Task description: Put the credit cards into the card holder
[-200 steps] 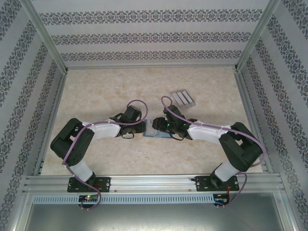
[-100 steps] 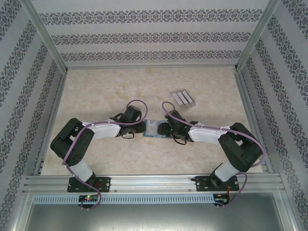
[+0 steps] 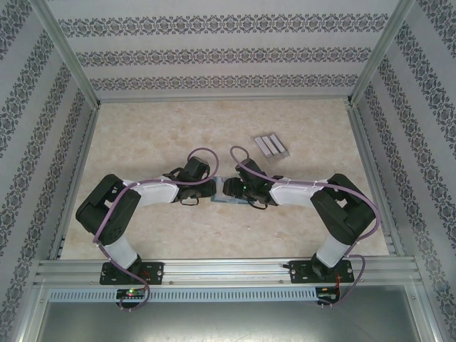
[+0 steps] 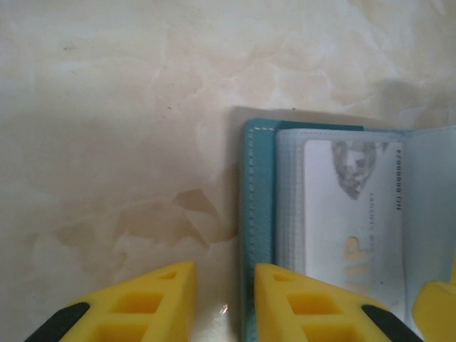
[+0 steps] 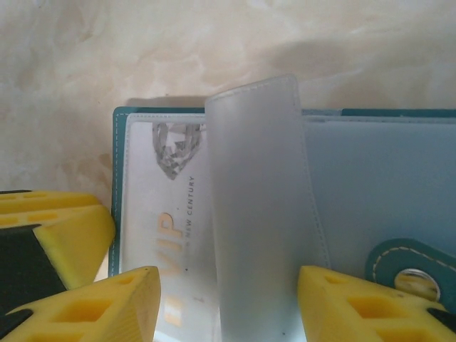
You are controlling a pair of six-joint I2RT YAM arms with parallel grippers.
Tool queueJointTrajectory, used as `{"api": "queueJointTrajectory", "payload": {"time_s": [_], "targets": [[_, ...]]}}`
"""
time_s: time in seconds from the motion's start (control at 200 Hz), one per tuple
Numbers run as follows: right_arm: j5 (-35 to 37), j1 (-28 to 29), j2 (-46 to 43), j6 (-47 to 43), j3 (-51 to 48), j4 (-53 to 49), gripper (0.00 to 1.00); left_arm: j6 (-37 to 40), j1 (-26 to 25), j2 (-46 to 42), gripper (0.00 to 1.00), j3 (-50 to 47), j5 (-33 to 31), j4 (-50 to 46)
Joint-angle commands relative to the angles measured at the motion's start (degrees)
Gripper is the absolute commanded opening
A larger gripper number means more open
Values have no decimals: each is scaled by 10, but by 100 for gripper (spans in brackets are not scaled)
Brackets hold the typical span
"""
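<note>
The teal card holder [image 3: 229,200] lies open on the table between both grippers. A white card [image 4: 349,214] marked VIP sits in one of its clear sleeves. My left gripper [image 4: 224,303] is open; one yellow finger rests on the holder's [image 4: 256,214] stitched left edge, the other on bare table. My right gripper [image 5: 228,306] is open over the holder [image 5: 385,171], its fingers either side of a translucent sleeve [image 5: 260,214] that stands curled up beside the VIP card [image 5: 160,214]. Three grey credit cards [image 3: 271,145] lie side by side farther back.
The holder's snap tab [image 5: 410,274] lies by my right finger. The left gripper's yellow finger [image 5: 57,228] sits close at the holder's left edge. Aluminium rails [image 3: 228,269] and patterned walls [image 3: 214,57] bound the marble-look table [image 3: 157,135].
My right gripper has moved down over the open holder, and its elbow has swung left. The left arm has stayed in place.
</note>
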Motion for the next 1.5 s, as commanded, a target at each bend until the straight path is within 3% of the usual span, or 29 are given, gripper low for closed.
{"api": "queueJointTrajectory", "payload": {"time_s": [0.0, 0.3, 0.65, 0.954, 1.499], "targets": [[-17, 6, 7, 1, 19, -2, 54, -9, 5, 11, 28, 2, 5, 10], [-10, 2, -76, -27, 1, 3, 52, -10, 5, 11, 28, 3, 14, 13], [86, -23, -213, -52, -74, -67, 54, -8, 5, 12, 28, 3, 15, 15], [23, -38, -150, -22, -93, -46, 56, -5, 5, 10, 28, 6, 10, 9], [-7, -36, -94, -11, -69, -11, 54, -3, 5, 3, 28, 2, 5, 8]]}}
